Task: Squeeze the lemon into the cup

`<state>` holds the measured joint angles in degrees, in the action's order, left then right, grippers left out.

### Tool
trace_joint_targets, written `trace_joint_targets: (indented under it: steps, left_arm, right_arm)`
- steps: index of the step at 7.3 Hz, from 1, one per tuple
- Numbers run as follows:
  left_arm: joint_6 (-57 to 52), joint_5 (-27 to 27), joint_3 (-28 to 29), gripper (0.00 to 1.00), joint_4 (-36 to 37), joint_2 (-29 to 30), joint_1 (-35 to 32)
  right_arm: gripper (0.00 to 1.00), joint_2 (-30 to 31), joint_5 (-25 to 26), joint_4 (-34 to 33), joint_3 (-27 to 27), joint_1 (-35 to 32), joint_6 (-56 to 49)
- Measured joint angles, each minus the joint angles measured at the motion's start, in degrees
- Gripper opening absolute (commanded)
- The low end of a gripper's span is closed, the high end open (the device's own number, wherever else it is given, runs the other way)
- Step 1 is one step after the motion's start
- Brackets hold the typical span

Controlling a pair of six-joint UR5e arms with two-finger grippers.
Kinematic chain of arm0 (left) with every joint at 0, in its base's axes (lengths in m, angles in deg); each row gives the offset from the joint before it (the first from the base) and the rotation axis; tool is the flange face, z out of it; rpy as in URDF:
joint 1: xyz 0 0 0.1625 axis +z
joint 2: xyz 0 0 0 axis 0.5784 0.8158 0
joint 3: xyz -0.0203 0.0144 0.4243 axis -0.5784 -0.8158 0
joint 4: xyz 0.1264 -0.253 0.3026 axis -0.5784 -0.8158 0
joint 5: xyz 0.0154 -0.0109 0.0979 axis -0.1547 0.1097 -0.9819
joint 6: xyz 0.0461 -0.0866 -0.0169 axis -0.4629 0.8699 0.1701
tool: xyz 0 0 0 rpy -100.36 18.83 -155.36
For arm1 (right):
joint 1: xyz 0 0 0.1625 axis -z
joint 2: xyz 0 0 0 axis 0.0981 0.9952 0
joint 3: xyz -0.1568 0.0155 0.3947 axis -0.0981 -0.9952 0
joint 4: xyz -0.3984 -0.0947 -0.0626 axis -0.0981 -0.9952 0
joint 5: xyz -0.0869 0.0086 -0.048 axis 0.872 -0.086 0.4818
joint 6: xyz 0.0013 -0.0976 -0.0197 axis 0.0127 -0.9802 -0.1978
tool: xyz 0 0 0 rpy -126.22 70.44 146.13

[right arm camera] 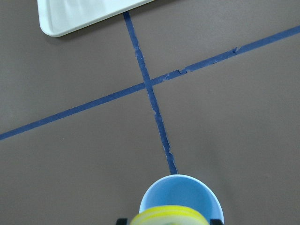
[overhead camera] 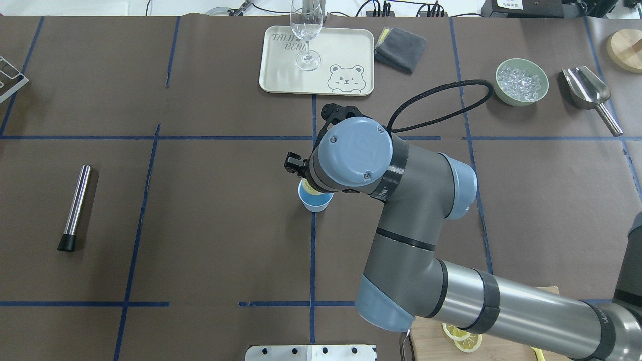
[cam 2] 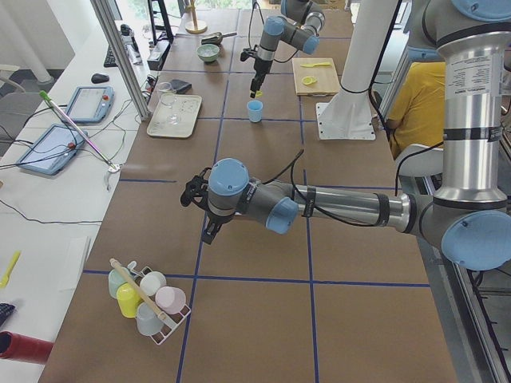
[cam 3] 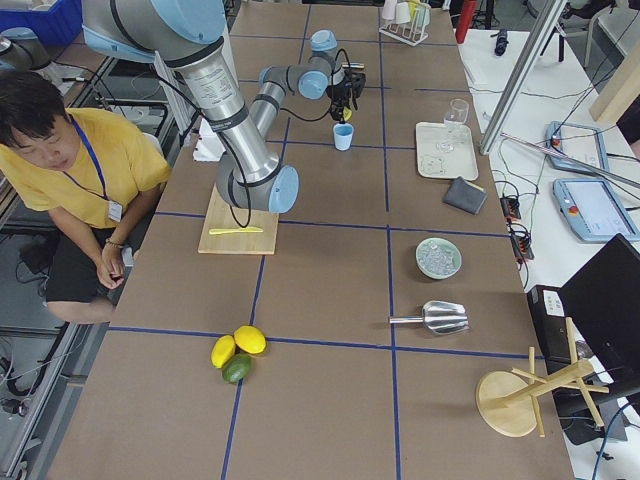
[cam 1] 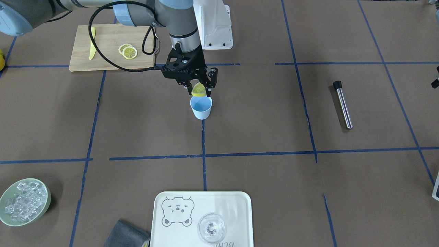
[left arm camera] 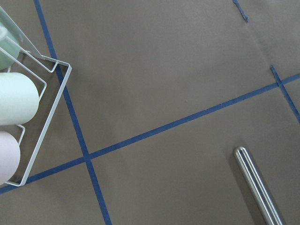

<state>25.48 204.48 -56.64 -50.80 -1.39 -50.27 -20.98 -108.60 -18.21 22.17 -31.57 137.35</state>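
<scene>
The right hand (cam 1: pixel 199 91) is clenched on the lemon (cam 1: pixel 198 90) and presses the thin slice between its two fingers, so that the slice looks bent. The slice hangs just over the cup (cam 1: pixel 201 108), which stands upright on the worktop (cam 1: pixel 260 113), on a blue tape line. The relation that matters is vertical: the cup's mouth lies below the hand, near it but apart. In the wrist view the slice seems to be over the rim side nearer the hand and not over the centre, though this is hard to judge. The left hand (cam 2: pixel 217 223) is well apart, and it is wide open.
</scene>
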Motion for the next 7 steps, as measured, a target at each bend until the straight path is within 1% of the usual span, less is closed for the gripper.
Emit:
trace_joint_targets:
  steps: [2,4,5,6,7]
  left_arm:
    - [0.0,0.0,-0.1,1.00,0.0,0.0,0.0]
    - [0.0,0.0,-0.1,1.00,0.0,0.0,0.0]
    - [0.0,0.0,-0.2,1.00,0.0,0.0,0.0]
    - [0.0,0.0,-0.2,1.00,0.0,0.0,0.0]
    - [0.0,0.0,-0.1,1.00,0.0,0.0,0.0]
  right_arm:
    - [0.68,-0.3,-0.1,0.0,-1.9,0.1,0.1]
    - [0.70,-0.2,-0.1,0.1,-2.3,0.5,0.2]
    - [0.73,-0.1,0.0,0.1,-2.4,0.7,0.2]
    - [0.80,0.0,0.0,0.1,-2.4,0.9,0.2]
    - [0.84,0.0,0.0,0.1,-2.5,1.0,0.1]
